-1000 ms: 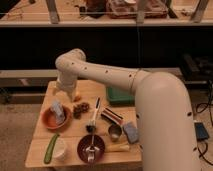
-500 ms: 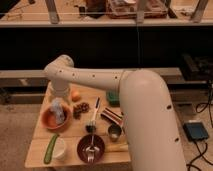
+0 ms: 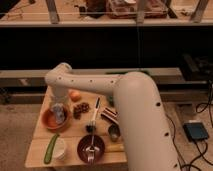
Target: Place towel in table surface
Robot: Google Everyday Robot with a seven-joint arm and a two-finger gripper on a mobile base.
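Jaws sit low over the round orange bowl (image 3: 46, 120) on the pale wooden bench (image 3: 70, 133), at the crumpled blue-grey towel (image 3: 59, 115); their grip cannot be told.

We see a single white arm (image 3: 142, 120) filling the near right of the scene, its thick bulk rising from the bottom edge and leaning toward the left. From its top a slimmer link (image 3: 92, 85), dotted with small dark marks, runs leftward and roughly level to a rounded joint (image 3: 59, 79) at the far left. There we find the arm bent sharply down: the wrist (image 3: 59, 97) drops almost straight from that joint. The gripper (image 3: 58, 114) hangs at the end of the wrist, pointing downward, low over the left part of the desk (image 3: 75, 129). We note that arm and gripper together form a hooked shape, open toward the near side.
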